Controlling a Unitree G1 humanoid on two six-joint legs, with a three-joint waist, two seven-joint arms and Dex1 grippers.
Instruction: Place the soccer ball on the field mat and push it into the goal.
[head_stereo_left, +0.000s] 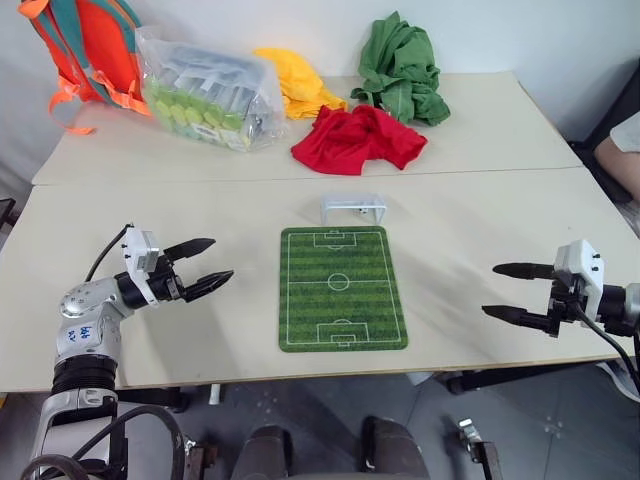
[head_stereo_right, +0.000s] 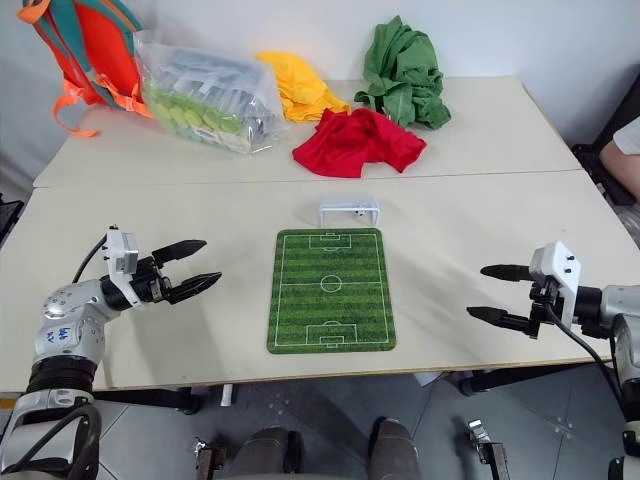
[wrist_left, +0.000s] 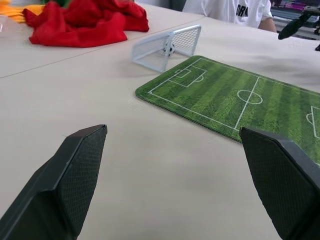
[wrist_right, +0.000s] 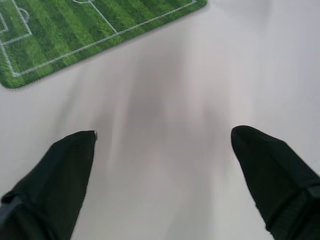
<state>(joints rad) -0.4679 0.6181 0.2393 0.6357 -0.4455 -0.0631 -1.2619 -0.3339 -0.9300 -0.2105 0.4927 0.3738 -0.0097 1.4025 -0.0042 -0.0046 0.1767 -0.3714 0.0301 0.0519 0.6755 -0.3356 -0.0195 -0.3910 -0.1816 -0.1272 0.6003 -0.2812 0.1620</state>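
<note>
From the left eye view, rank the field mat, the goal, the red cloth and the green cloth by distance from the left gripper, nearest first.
1. field mat: lies to the right of the left gripper, mid-table.
2. goal: stands at the mat's far edge.
3. red cloth: lies on the rear table, beyond the goal.
4. green cloth: lies behind the red one, rear right.

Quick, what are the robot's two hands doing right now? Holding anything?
Left gripper: open, holding nothing.
Right gripper: open, holding nothing.
</note>
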